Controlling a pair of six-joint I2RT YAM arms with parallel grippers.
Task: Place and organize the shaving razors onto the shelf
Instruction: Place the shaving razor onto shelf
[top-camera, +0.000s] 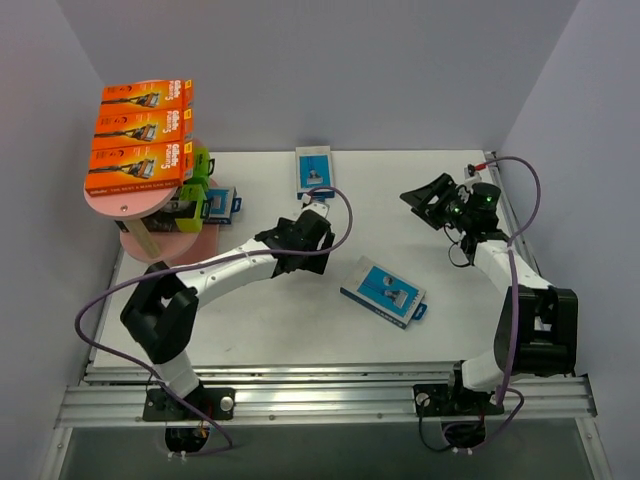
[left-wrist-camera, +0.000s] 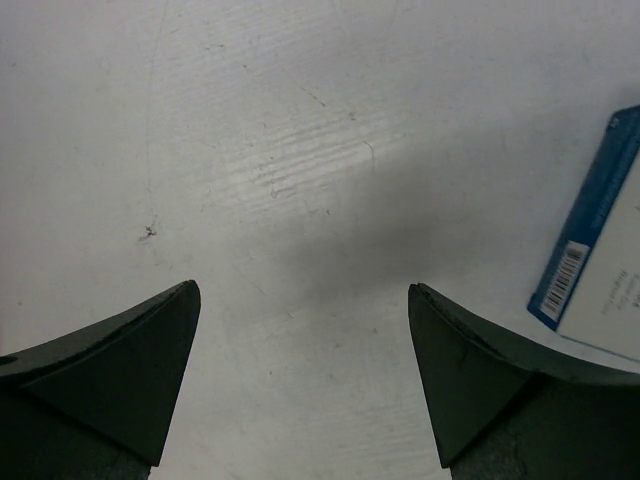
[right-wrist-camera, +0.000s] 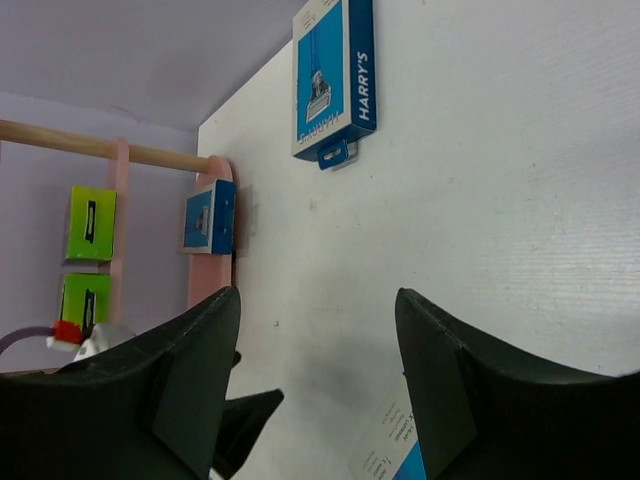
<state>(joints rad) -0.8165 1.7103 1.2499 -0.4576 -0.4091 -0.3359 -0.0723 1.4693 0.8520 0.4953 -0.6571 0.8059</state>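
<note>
The pink shelf (top-camera: 135, 200) stands at the far left, with three orange razor packs (top-camera: 140, 125) stacked in a row on its top board. Lime green packs (top-camera: 196, 165) and a blue pack (top-camera: 220, 204) sit lower on it. Two blue packs lie on the table: one at the far middle (top-camera: 314, 170) and one in the centre (top-camera: 383, 292). My left gripper (top-camera: 297, 243) hovers open over bare table, the centre pack's edge (left-wrist-camera: 590, 240) to its right. My right gripper (top-camera: 422, 198) is open and holds nothing, facing the far pack (right-wrist-camera: 333, 75) and the shelf (right-wrist-camera: 212, 275).
Grey walls close in the table on the left, back and right. A wooden dowel (right-wrist-camera: 100, 150) runs along the shelf in the right wrist view. Purple cables (top-camera: 330, 205) loop off both arms. A metal rail (top-camera: 320, 395) runs along the near edge.
</note>
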